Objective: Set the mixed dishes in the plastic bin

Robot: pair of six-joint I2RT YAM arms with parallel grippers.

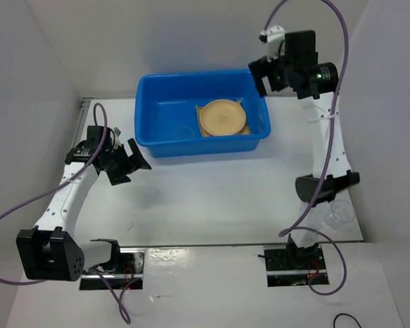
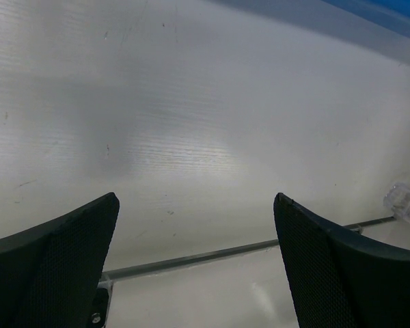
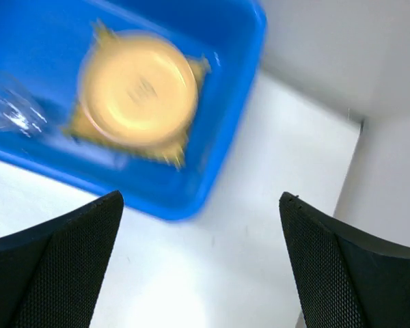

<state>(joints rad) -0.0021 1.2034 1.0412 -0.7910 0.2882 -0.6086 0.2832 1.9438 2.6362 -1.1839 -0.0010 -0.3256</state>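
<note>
The blue plastic bin (image 1: pixel 145 109) stands at the back middle of the table. In it the tan-orange plate (image 1: pixel 223 117) lies on the yellow woven mat (image 1: pixel 199 109), with a clear cup (image 1: pixel 185 132) to their left. The right wrist view shows the bin (image 3: pixel 222 137), plate (image 3: pixel 138 89), mat (image 3: pixel 174 154) and cup (image 3: pixel 10 109), blurred. A second clear cup (image 1: pixel 342 212) stands on the table at the right, also at the edge of the left wrist view (image 2: pixel 404 201). The pink plate is not visible. My left gripper (image 1: pixel 133 164) (image 2: pixel 195 198) is open and empty left of the bin. My right gripper (image 1: pixel 260 76) (image 3: pixel 201 197) is open and empty above the bin's right end.
White walls close in the table on the left, back and right. A metal strip (image 2: pixel 212 256) runs along the table's near edge. The right arm's elbow (image 1: pixel 324 184) hangs close to the second cup.
</note>
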